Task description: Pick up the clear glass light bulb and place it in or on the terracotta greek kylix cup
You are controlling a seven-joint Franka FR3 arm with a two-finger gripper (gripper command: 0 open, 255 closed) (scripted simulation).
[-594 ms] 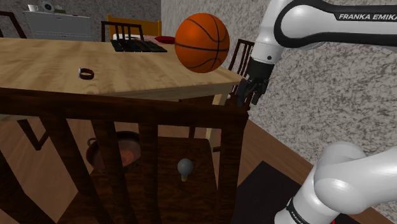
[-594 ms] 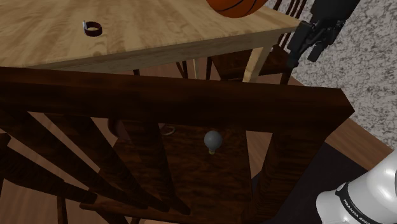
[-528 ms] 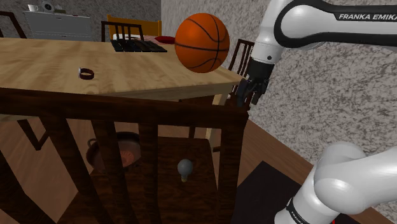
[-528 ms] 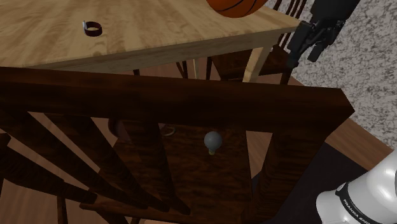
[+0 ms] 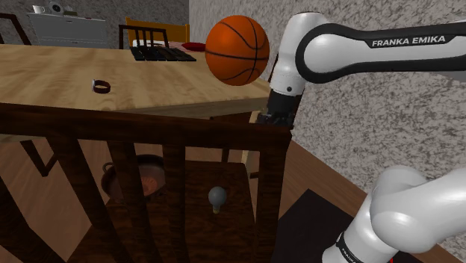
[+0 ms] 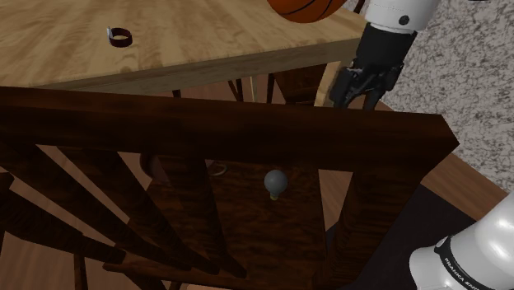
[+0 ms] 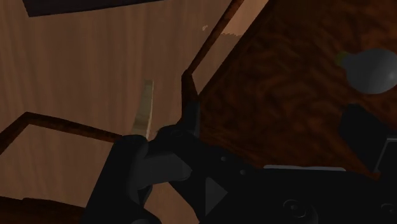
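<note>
The bulb (image 5: pixel 217 196) lies on a dark wooden chair seat (image 5: pixel 233 176). Its long axis runs away from the shoulder camera, with the round end farther off and the base nearer. The cup (image 5: pixel 148 180) sits near it on the same seat, toward the shoulder view's left. Behind the chair is a pale wooden table (image 5: pixel 60 71) with a basketball (image 5: pixel 237 51), over a wooden floor (image 5: pixel 314 173) and beside a rough grey wall (image 5: pixel 358 127). The gripper (image 6: pixel 357 92) is open and empty. It has moved in toward the table corner, above the chair's top rail (image 6: pixel 247 123).

The table (image 5: pixel 164 82) was rendered in pale grained wood, the chair (image 5: pixel 149 127) in dark mottled wood, the light bulb (image 5: pixel 217 196) matt grey.
</note>
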